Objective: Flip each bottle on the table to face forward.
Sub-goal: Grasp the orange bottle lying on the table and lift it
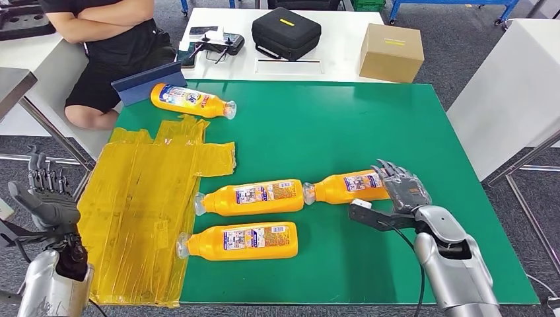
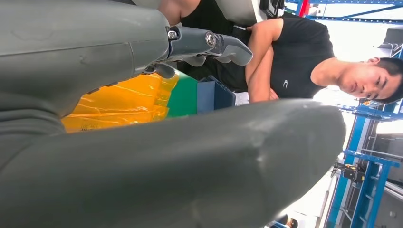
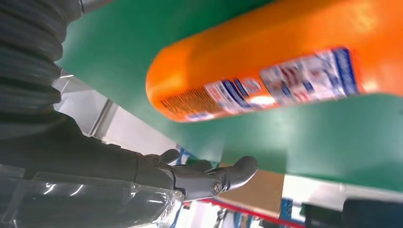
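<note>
Right hand hovered at the base of the rightmost bottle on the green table, fingers spread, gripping nothing. Left hand was raised off the table's left edge, fingers apart, empty.

I count 4 orange bottles, 1 cardboard box, 1 black case, 1 person.

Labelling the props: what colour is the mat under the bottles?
Green mat, clearest in the head view.
</note>
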`<act>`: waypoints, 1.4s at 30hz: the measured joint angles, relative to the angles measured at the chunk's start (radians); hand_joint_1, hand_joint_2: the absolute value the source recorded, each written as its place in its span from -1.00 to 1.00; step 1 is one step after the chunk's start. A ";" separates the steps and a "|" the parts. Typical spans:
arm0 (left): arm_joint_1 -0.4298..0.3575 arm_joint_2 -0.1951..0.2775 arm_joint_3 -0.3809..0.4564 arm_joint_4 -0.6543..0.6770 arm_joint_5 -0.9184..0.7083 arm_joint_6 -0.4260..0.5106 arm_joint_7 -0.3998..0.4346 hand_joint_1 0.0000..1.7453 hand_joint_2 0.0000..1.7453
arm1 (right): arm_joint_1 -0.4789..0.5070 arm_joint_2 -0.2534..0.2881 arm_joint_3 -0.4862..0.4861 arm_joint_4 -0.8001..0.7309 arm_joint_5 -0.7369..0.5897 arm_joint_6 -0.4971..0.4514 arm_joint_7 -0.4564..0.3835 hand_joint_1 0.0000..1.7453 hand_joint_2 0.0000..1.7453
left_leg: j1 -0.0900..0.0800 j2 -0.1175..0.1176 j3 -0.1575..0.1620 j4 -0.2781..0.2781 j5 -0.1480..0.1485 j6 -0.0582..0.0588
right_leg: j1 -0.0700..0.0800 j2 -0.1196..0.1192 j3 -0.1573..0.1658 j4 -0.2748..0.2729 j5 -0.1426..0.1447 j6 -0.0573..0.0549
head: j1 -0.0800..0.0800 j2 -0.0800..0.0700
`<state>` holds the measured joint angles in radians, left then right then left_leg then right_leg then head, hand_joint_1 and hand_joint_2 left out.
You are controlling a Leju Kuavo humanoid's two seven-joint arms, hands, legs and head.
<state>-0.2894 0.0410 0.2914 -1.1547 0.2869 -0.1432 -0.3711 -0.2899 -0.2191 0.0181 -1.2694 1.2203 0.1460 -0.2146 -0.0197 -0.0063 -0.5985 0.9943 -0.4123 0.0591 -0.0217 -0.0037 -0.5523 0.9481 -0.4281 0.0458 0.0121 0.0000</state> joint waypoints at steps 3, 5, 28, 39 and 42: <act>-0.001 0.004 0.001 0.000 0.002 -0.001 0.000 -1.00 -1.00 | -0.008 -0.023 0.010 0.019 -0.007 0.006 -0.008 -1.00 1.00 | 0.000 0.000 0.000 0.000 0.000 0.000 | 0.000 0.000 0.000 0.000 0.000 0.000 | 0.000 0.000; -0.003 0.004 0.004 0.000 0.003 -0.001 0.000 -1.00 -1.00 | -0.014 -0.034 0.017 0.031 -0.009 0.009 -0.010 -1.00 1.00 | 0.000 0.000 0.000 0.000 0.000 0.000 | 0.000 0.000 0.000 0.000 0.000 0.000 | 0.000 0.000; -0.006 0.012 0.025 0.000 0.003 -0.021 0.003 -1.00 -1.00 | -0.145 -0.079 0.148 0.208 0.039 -0.075 0.047 -1.00 1.00 | 0.000 0.000 0.000 0.000 0.000 0.000 | 0.000 0.000 0.000 0.000 0.000 0.000 | 0.000 0.000; -0.021 0.013 0.025 0.000 0.018 -0.029 0.020 -1.00 -1.00 | -0.143 -0.080 0.178 0.240 0.028 -0.049 0.032 -1.00 1.00 | 0.000 0.000 0.000 0.000 0.000 0.000 | 0.000 0.000 0.000 0.000 0.000 0.000 | 0.000 0.000; -0.025 0.016 0.024 0.000 0.020 -0.029 0.021 -1.00 -1.00 | -0.144 -0.089 0.187 0.253 0.021 -0.047 0.026 -1.00 1.00 | 0.000 0.000 0.000 0.000 0.000 0.000 | 0.000 0.000 0.000 0.000 0.000 0.000 | 0.000 0.000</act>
<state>-0.3141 0.0571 0.3159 -1.1547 0.3066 -0.1721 -0.3496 -0.4343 -0.3085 0.2051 -1.0161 1.2414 0.0994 -0.1884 -0.0197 -0.0060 -0.5984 0.9944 -0.4121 0.0592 -0.0216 -0.0036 -0.5526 0.9481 -0.4280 0.0459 0.0120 0.0000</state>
